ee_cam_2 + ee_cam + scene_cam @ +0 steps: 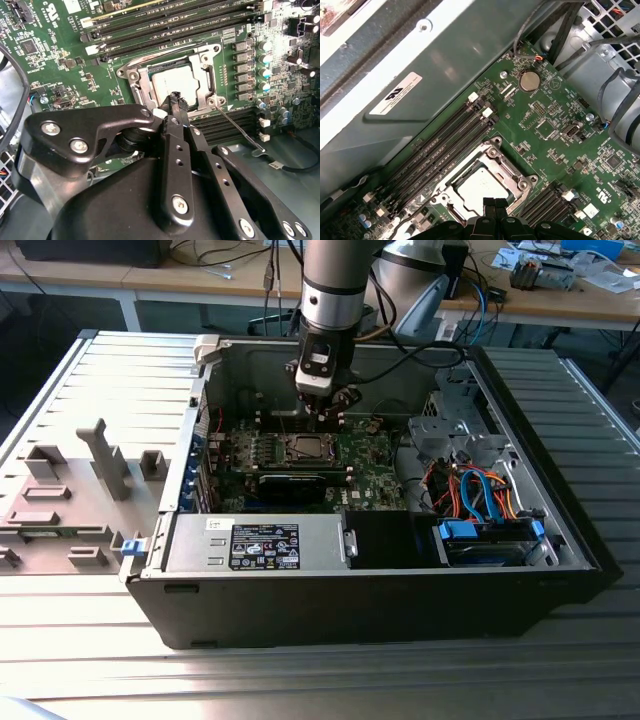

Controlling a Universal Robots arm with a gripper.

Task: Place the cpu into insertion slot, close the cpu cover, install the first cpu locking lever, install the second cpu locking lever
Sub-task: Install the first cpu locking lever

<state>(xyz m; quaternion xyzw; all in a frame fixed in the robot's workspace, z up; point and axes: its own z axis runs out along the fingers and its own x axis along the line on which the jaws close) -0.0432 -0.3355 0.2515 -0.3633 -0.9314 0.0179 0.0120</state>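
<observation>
The jaws are pressed together and pinch nothing, their tips poised just over the near edge of the cpu (172, 81). The cpu lies flat in the slot (303, 448), directly under and a little ahead of the tips in both wrist views. The cover (201, 70) looks to be down, its silver frame lying round the chip's face, so the first two steps appear done. Off to one side of the tips, a thin wire lever (239, 129) slants away from the socket corner across the green board (555, 115) and seems unlatched. I judge the first lever to be the step in hand. That calls for the closed tips to bear on the slim rod itself, clear of the chip, and to press it down and under its catch without slipping off.
</observation>
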